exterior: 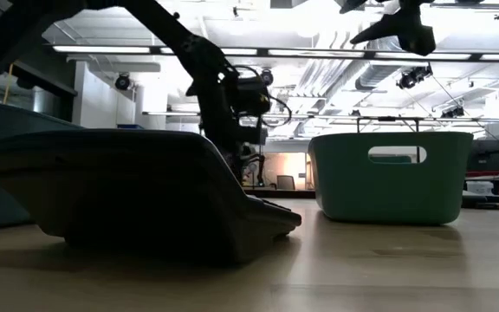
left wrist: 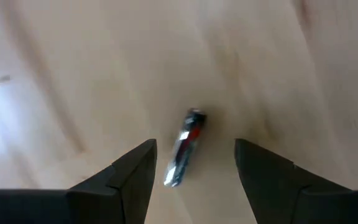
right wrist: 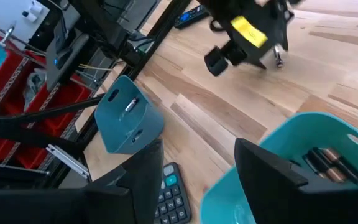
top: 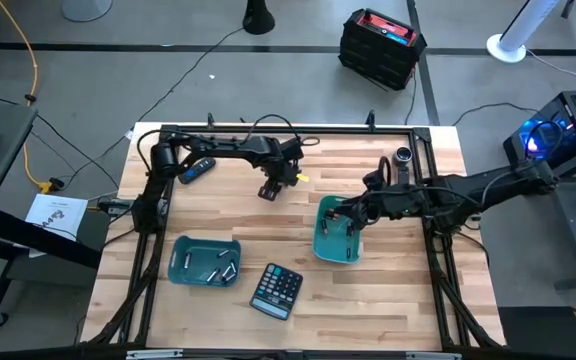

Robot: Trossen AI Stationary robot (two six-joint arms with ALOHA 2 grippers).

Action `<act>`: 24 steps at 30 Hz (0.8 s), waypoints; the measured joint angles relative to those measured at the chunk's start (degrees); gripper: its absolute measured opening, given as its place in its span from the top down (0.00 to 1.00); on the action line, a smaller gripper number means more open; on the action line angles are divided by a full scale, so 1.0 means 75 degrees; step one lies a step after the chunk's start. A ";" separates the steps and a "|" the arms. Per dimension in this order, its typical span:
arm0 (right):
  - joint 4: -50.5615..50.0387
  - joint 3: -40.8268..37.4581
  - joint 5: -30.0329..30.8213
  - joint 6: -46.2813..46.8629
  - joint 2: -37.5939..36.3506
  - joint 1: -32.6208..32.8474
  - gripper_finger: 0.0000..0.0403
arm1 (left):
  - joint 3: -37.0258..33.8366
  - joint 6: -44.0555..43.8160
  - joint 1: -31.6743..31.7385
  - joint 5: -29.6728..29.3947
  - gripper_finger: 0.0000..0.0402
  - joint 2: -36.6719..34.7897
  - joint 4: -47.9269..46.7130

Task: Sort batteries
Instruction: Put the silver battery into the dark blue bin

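One battery lies alone on the wooden table between open fingers.

The battery, silvery with a red part, lies under the left gripper, jaws wide, not touching it. The right gripper, also wide and empty, hangs over the teal bin holding other batteries.

1. No text, brand, number or sign can be read in any view.
2. The calculator, near the table's front edge, shows rows of keys, but their markings are too small to read.
3. A white sheet lying off the table's left edge carries dark print that cannot be made out.
4. The yellow label on the left arm's wrist shows no legible writing.
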 joint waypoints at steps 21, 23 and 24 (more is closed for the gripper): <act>0.0451 0.0012 0.0074 -0.0240 0.0017 -0.0003 0.52 | -0.0050 -0.1767 -0.0186 0.0499 0.98 -0.0422 -0.1150; 0.0472 0.0012 0.0068 -0.0354 0.0017 -0.0001 0.52 | 0.0006 -0.2213 -0.0218 0.0845 0.98 -0.0898 -0.0915; 0.0490 0.0012 0.0071 -0.0402 0.0017 -0.0003 0.52 | 0.0009 -0.2414 -0.0232 0.0965 0.98 -0.1163 -0.0913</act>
